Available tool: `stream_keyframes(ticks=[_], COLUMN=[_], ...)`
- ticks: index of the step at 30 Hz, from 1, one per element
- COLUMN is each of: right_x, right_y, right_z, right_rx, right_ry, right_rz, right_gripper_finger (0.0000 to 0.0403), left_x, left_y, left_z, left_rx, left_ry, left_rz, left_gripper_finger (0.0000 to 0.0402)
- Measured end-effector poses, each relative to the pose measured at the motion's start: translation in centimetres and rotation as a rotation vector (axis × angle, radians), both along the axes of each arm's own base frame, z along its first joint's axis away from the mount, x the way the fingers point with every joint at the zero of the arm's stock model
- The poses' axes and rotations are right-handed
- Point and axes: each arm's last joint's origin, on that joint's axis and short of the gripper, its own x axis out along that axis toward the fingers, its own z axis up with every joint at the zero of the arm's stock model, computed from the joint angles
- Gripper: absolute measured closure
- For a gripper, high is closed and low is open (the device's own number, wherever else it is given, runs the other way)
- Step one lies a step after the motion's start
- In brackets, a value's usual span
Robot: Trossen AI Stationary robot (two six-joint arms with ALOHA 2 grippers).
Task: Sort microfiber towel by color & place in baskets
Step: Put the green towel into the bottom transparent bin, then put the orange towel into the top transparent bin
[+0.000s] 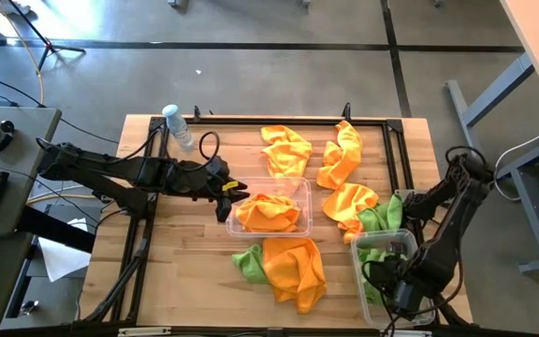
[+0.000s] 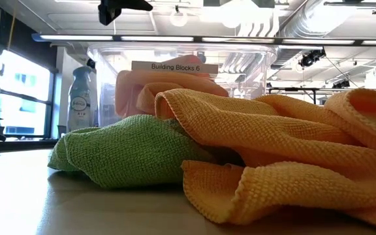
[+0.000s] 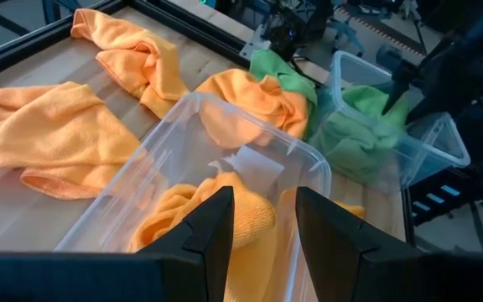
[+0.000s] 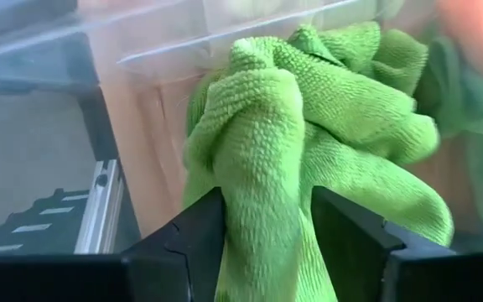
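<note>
Sorting orange and green towels into two clear baskets, both arms poised at their tubs.

High view: the left gripper (image 1: 225,194) sits at the rim of the middle basket (image 1: 299,183), which holds orange towels (image 1: 269,213); the right gripper (image 1: 402,285) is over the right basket (image 1: 363,245) with green towels (image 1: 387,251); more towels lie loose on the table (image 1: 185,271) beside a water bottle (image 1: 177,124). Low view: a green cloth (image 2: 123,153) and an orange cloth (image 2: 286,156) lie touching in front of the labelled tub (image 2: 109,65). Left wrist view: its fingers (image 3: 216,226) stand spread and empty above the orange pile. Right wrist view: its fingers (image 4: 195,231) flank a green fold (image 4: 258,143); whether they pinch it I cannot tell.
</note>
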Motion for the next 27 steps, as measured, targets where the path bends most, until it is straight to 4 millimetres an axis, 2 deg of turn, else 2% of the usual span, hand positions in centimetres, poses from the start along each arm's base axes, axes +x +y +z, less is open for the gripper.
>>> stream_keyframes(ticks=[4, 8, 14, 19, 24, 27], right_x=[-0.1, -0.2, 0.0, 0.4, 1.0, 1.5], right_y=[0.0, -0.3, -0.8, -1.1, -1.7, -1.6], right_z=[2.1, 4.3, 6.9, 6.9, 6.0, 5.4], right_rx=[0.003, -0.011, -0.079, -0.175, -0.256, -0.271], right_ry=[0.0, -0.005, -0.161, -0.296, -0.393, -0.487], right_rz=[0.002, -0.02, -0.061, -0.039, -0.141, -0.187], right_gripper_finger=[0.0224, 0.0235, 0.0303, 0.039, 0.0383, 0.0395], left_x=[0.0, 0.0, -0.1, -0.1, 0.0, 0.0], left_y=[-0.1, -0.3, -0.6, -0.8, -1.2, -1.6], left_z=[0.0, 0.0, 0.0, 0.0, 0.3, 0.6], left_rx=[-0.005, -0.005, -0.005, -0.005, 0.01, 0.031], left_ry=[-0.001, -0.001, 0.0, -0.004, -0.038, -0.059], left_rz=[0.0, -0.009, -0.021, -0.029, -0.055, -0.085], left_gripper_finger=[0.0285, 0.0285, 0.0285, 0.0285, 0.0285, 0.0286])
